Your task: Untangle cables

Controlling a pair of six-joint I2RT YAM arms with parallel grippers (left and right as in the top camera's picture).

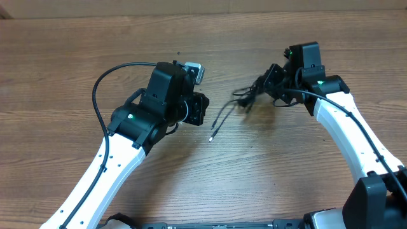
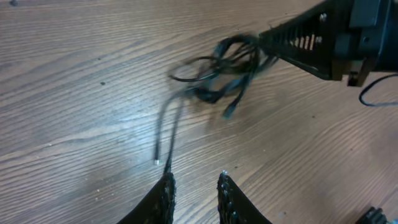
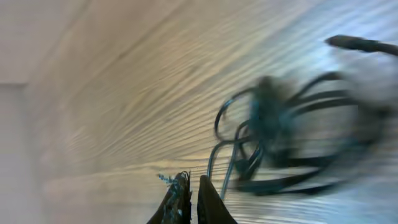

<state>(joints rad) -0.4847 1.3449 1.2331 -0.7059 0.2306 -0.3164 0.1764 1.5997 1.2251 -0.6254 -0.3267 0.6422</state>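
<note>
Most of the cables (image 1: 250, 97) are hanging knotted; right hand (image 3: 193, 190) is clamping them, left hand (image 2: 194, 180) is gaping empty.

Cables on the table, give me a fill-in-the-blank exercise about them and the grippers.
The right gripper holds the cables, its jaws ___.
The left gripper holds ___.
A loose plug tip is nearest the ___ gripper.
Missing: shut; nothing; left.
</note>
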